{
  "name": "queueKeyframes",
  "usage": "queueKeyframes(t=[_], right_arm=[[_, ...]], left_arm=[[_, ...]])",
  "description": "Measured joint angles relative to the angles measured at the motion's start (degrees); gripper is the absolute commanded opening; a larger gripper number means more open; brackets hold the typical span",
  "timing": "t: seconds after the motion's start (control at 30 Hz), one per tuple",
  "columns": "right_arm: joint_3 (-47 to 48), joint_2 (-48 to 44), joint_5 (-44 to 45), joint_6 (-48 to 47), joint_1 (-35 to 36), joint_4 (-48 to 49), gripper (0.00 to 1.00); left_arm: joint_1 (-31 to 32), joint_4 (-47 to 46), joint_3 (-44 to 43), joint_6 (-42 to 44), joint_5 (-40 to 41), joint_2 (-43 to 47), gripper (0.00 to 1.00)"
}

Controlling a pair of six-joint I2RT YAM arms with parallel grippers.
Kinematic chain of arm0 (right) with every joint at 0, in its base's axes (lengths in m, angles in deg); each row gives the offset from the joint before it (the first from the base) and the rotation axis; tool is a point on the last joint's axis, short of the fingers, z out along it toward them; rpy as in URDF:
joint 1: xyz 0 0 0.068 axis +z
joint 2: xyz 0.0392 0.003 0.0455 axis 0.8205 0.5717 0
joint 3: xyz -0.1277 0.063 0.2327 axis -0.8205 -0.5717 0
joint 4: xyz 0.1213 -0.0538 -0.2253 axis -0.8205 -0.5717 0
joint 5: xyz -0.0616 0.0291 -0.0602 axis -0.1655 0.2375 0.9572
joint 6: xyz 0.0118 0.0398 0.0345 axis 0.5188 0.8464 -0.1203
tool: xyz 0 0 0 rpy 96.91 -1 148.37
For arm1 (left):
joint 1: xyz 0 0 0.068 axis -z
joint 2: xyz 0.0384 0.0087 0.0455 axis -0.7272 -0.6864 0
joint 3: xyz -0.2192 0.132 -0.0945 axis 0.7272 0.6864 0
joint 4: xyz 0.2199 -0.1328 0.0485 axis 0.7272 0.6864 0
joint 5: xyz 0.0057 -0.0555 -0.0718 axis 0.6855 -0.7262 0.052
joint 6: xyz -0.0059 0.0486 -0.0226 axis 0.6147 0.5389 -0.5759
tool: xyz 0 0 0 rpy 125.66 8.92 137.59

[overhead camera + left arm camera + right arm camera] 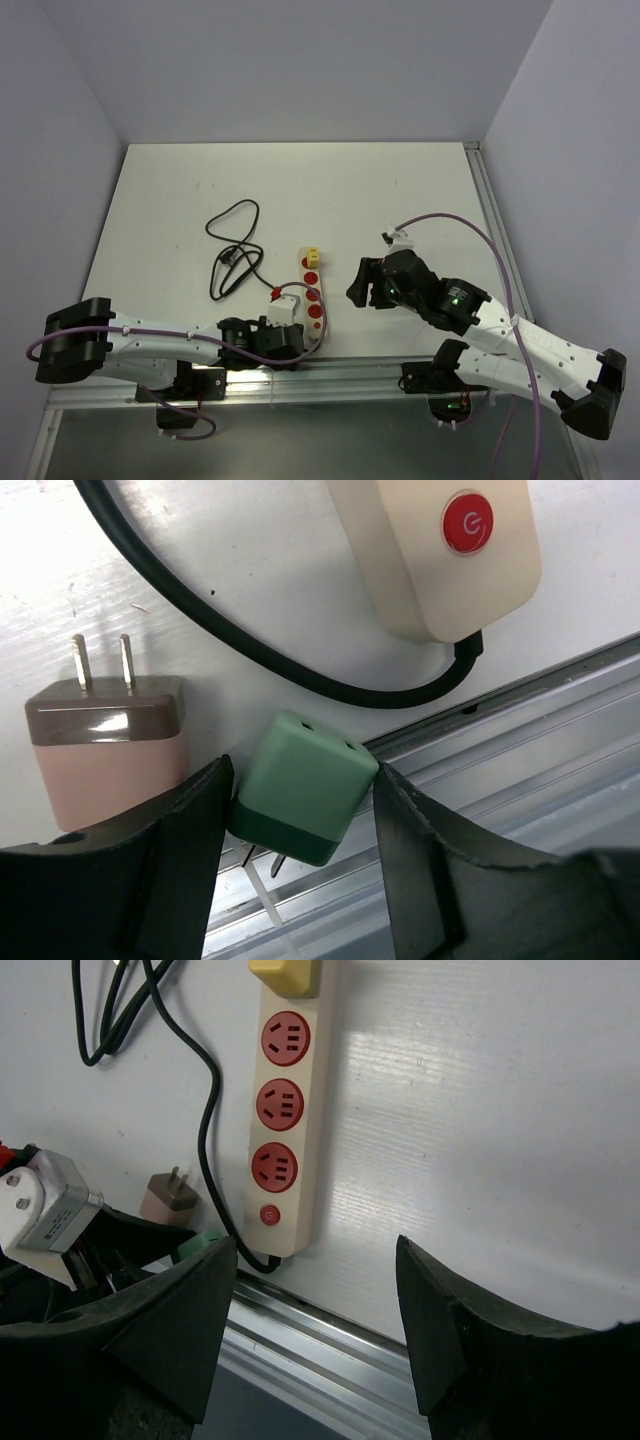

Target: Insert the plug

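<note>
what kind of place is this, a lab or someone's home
Probably a robotics lab bench, not a home: a left arm and right arm mounted by a metal rail, a white table boxed in by blank walls, and a power strip with a green plug as props.

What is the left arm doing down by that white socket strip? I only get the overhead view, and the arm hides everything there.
Observer: Its wrist camera shows a green plug between the fingers of the left gripper, which touch it on both sides.
Operator: Is anything else lying down there?
Observer: Yes, a pink and brown plug lies flat on the table right beside the green one.
Operator: And the other arm, is it carrying something?
Observer: No. The right gripper is open, with nothing between its fingers.
</note>
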Motion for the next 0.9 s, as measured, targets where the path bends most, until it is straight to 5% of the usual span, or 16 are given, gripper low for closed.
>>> queueKeyframes(t=[0.23, 0.37, 0.9], right_arm=[[-0.8, -0.1, -0.7, 0.0, 0.0, 1.0, 0.71], [-0.8, 0.4, -2.4, 0.0, 0.0, 1.5, 0.69], [-0.8, 7.2, -27.9, 3.6, 0.0, 13.1, 0.66]], left_arm=[[0.3, -1.3, 0.2, 0.4, -0.5, 0.5, 0.27], [0.4, -2.4, 0.2, 2.7, 0.1, 2.4, 0.0], [0.7, -20.1, 0.5, 26.1, 4.5, 17.1, 0.0]])
